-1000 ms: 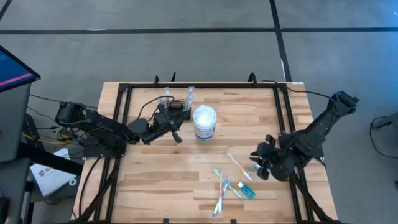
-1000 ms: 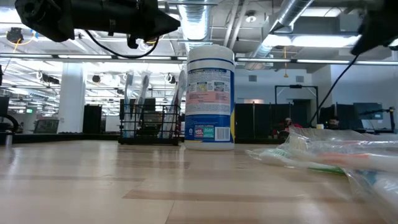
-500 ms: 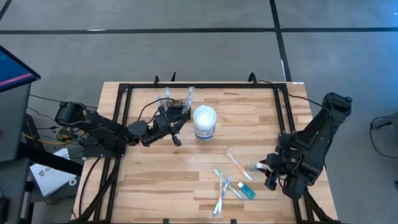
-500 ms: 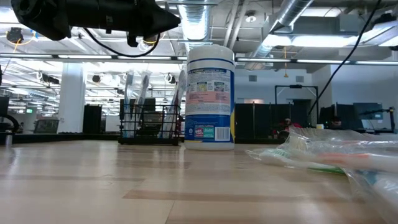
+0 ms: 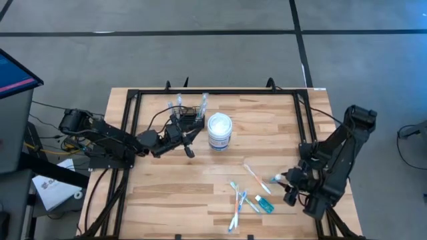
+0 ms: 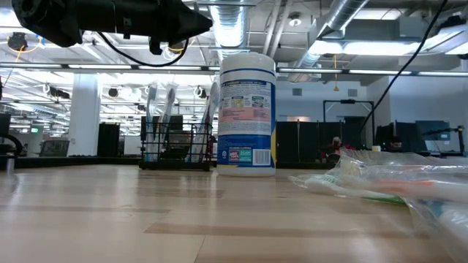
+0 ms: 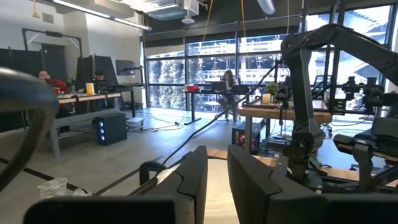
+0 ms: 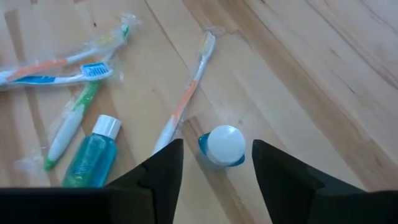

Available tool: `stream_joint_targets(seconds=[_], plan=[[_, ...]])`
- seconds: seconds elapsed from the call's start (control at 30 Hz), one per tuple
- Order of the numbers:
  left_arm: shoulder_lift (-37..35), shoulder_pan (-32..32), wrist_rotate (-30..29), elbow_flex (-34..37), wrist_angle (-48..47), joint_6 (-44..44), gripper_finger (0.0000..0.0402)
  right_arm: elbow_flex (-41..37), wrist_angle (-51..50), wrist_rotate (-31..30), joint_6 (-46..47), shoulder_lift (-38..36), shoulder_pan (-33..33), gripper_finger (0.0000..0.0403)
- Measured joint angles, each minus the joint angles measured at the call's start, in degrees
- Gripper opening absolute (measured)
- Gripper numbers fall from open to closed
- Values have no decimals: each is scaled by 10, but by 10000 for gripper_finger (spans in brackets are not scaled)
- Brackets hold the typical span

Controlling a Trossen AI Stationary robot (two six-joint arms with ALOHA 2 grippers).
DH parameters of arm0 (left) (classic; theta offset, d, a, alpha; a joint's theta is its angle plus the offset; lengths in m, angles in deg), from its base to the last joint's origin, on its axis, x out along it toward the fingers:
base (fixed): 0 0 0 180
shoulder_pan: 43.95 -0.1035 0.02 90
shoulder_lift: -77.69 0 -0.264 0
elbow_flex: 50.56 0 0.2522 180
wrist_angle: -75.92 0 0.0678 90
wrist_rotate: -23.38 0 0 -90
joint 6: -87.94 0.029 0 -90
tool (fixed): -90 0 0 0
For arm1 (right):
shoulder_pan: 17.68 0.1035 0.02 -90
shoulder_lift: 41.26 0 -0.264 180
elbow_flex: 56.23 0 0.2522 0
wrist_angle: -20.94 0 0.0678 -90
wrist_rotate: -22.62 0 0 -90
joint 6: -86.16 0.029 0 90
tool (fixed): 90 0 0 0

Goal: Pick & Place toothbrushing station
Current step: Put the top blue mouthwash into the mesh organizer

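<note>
Your toothbrushing station (image 5: 189, 115) sits at the counter's (image 5: 173, 187) far side, just beside the white tub (image 5: 219, 131). Left claw (image 5: 189, 145) hangs near the rack, fingers close together with a narrow gap. Right claw (image 8: 212, 168) is spread above a small blue-and-white capped bottle (image 8: 224, 147), near wrapped toothbrushes (image 8: 186, 93).
</note>
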Motion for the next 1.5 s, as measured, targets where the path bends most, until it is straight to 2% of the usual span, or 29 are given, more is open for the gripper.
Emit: stream_joint_targets(seconds=[0.23,0.97,1.5], plan=[[0,0,0,0,0,0,59,0,-6,0,0,28,0,184],[0,0,0,0,-4,0,59,-21,23,-5,15,28,-1,193],[0,0,0,0,-7,0,59,-21,31,-21,0,28,-19,176]])
